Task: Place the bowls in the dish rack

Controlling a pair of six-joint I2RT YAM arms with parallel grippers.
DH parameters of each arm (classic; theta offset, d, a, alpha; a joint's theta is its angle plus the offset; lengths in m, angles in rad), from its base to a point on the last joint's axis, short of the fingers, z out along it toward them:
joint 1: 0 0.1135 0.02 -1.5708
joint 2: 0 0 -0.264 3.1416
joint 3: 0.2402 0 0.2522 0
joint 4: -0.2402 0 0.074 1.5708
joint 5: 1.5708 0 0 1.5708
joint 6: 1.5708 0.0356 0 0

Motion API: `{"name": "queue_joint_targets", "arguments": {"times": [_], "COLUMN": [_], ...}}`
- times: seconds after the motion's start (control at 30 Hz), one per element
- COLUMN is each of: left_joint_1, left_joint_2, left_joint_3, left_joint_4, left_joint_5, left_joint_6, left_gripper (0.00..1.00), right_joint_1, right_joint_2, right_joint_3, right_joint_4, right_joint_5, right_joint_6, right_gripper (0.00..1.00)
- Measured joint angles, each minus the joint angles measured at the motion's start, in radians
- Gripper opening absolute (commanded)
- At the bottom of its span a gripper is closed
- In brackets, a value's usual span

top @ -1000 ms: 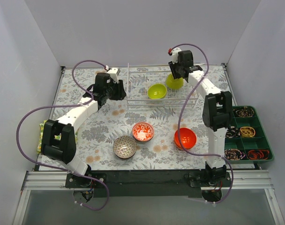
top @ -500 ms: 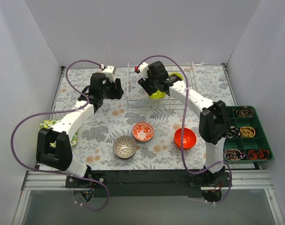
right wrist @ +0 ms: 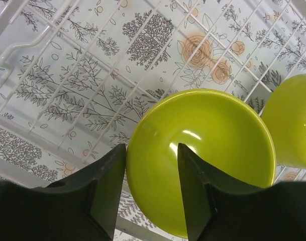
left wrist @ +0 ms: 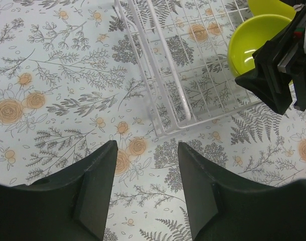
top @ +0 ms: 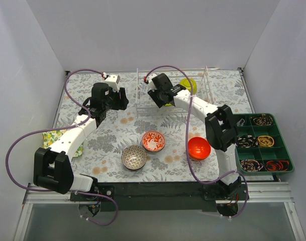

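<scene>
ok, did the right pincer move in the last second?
Yes. The right pincer swung left along the dish rack, from its right end to over the nearer lime-green bowl.

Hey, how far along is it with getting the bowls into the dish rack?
Done: two lime-green bowls sit in the dish rack. In hand: nothing; the right gripper hovers over one of them with fingers open, and the left gripper is open above the table beside the rack. Left: the red-and-white bowl, the dark patterned bowl and the orange-red bowl, all on the table.
</scene>
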Motion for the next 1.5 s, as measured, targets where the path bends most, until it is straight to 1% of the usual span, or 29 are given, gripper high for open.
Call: {"name": "queue_joint_targets", "arguments": {"times": [0.17,0.33,0.37,0.4,0.53,0.63,0.67,0.73,0.93,1.07,1.13,1.2,1.23,1.3,1.37,1.43,1.47,1.5], "left_joint_1": [0.011,0.011,0.011,0.011,0.015,0.026,0.032,0.045,0.065,0.065,0.065,0.065,0.065,0.062,0.054,0.039,0.031,0.021], "left_joint_2": [-0.004,-0.004,-0.004,-0.004,-0.004,-0.004,-0.003,-0.003,-0.003,0.005,0.025,0.069,0.096,0.159,0.221,0.285,0.313,0.345], "left_joint_3": [-0.003,-0.003,-0.003,-0.003,-0.003,-0.003,-0.003,-0.003,0.001,0.033,0.078,0.156,0.201,0.294,0.389,0.480,0.517,0.556], "left_joint_4": [0.000,0.000,0.000,0.000,0.001,0.001,0.001,0.001,0.000,-0.004,-0.008,-0.006,-0.008,-0.008,-0.020,-0.038,-0.049,-0.068], "left_joint_5": [0.001,0.009,0.011,0.014,0.029,0.045,0.053,0.067,0.090,0.147,0.190,0.237,0.267,0.322,0.355,0.380,0.389,0.401], "left_joint_6": [-0.002,-0.009,-0.011,-0.011,-0.019,-0.027,-0.029,-0.037,-0.042,-0.013,0.010,0.036,0.050,0.092,0.129,0.160,0.178,0.202], "left_gripper": [0.51,0.51,0.51,0.51,0.51,0.51,0.51,0.51,0.48,0.49,0.52,0.53,0.55,0.55,0.51,0.41,0.22,0.12], "right_joint_1": [0.010,0.022,0.024,0.025,0.030,0.031,0.031,0.031,0.031,0.024,0.015,-0.009,-0.027,-0.081,-0.162,-0.241,-0.293,-0.335], "right_joint_2": [0.007,0.010,0.010,0.010,0.010,0.010,0.010,0.010,0.010,0.035,0.050,0.051,0.051,0.043,0.020,-0.002,-0.015,-0.023], "right_joint_3": [0.000,0.000,0.000,0.000,-0.003,-0.003,-0.003,-0.003,0.010,0.122,0.207,0.279,0.313,0.347,0.338,0.303,0.272,0.249], "right_joint_4": [0.004,0.004,0.004,0.004,-0.004,-0.016,-0.023,-0.031,-0.063,-0.158,-0.188,-0.195,-0.196,-0.172,-0.135,-0.088,-0.050,-0.021], "right_joint_5": [0.033,0.066,0.071,0.075,0.079,0.079,0.077,0.072,0.064,0.025,-0.016,-0.078,-0.122,-0.227,-0.354,-0.453,-0.524,-0.575], "right_joint_6": [-0.003,-0.023,-0.031,-0.038,-0.064,-0.082,-0.088,-0.095,-0.110,-0.113,-0.108,-0.095,-0.080,-0.041,0.019,0.064,0.099,0.124], "right_gripper": [0.46,0.44,0.39,0.36,0.29,0.16,0.07,0.01,0.01,0.01,0.01,0.01,0.01,0.01,0.01,0.01,0.01,0.01]}}
